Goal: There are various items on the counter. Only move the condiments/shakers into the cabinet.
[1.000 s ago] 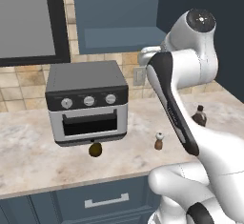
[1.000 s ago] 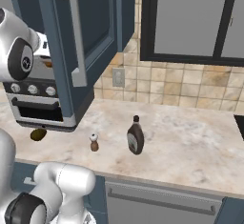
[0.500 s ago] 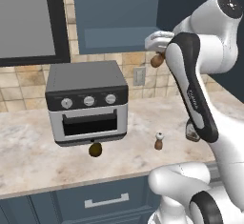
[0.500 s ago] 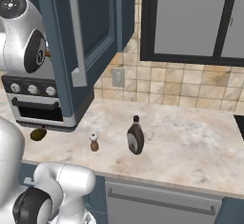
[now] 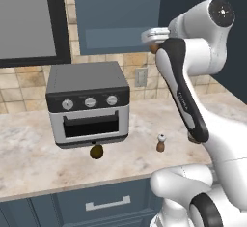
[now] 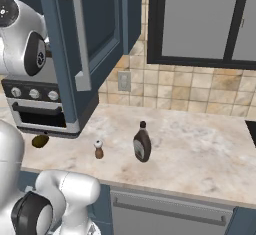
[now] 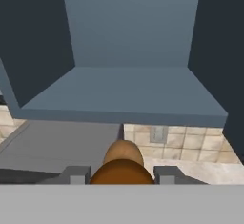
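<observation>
A brown-topped shaker [image 7: 122, 165] is held between the nearly closed jaws, raised before the open cabinet [image 7: 128, 94] at twelve o'clock. A white-topped shaker [image 5: 160, 143] and syrup bottle [image 6: 142, 142] are left on the countertop [image 6: 200, 149].

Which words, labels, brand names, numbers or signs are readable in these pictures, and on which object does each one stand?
No text can be read in any view.
Syrup bottle: it has a pale label, too blurred to read.
Robot arm: small grey lettering on the dark forearm cover, too small to read.
Toaster oven: three knobs, with no readable numbers or marks.
White-topped shaker: no marking visible.
</observation>
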